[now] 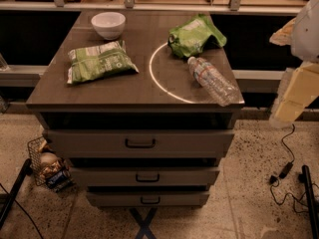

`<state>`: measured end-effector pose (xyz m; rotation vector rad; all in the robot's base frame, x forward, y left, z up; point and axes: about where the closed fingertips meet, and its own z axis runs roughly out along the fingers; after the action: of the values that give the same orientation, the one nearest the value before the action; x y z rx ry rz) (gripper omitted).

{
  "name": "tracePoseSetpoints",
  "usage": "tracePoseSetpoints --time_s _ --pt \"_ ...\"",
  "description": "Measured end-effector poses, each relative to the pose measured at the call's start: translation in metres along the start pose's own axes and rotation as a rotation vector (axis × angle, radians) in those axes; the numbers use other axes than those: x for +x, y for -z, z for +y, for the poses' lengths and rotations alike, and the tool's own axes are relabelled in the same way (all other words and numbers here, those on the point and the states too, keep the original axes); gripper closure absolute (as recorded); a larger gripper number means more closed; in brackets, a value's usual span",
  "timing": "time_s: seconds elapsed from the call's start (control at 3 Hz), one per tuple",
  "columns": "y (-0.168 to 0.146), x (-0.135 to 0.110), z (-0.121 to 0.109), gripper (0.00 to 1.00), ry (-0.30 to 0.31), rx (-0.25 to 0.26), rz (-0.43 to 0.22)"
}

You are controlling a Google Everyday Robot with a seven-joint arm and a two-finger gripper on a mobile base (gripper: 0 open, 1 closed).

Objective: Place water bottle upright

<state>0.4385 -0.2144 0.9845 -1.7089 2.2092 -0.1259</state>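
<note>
The water bottle [212, 80] lies on its side on the dark cabinet top [139, 91], near the front right corner. It is clear and ribbed, with a white-and-red label band. Its white cap points to the back left and its base reaches almost to the right front edge. My gripper [291, 96] is at the right edge of the camera view, off the cabinet's right side, beside and apart from the bottle. It holds nothing that I can see.
A crumpled green snack bag [195, 35] lies just behind the bottle's cap. A flat green bag [99, 61] lies at the left and a white bowl [108, 24] at the back. A wire basket [47, 166] and cables [284, 171] are on the floor.
</note>
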Motion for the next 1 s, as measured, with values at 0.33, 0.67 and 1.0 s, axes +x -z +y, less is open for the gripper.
tracePoseSetpoints --time_s 0.33,0.67,1.0 --pt "0.000 0.000 0.000 0.00 0.000 0.000 0.000" --pt "-0.012 -0.023 -0.013 0.00 0.003 -0.018 -0.010" --pt "-0.028 -0.054 -0.032 0.00 -0.003 -0.034 -0.015"
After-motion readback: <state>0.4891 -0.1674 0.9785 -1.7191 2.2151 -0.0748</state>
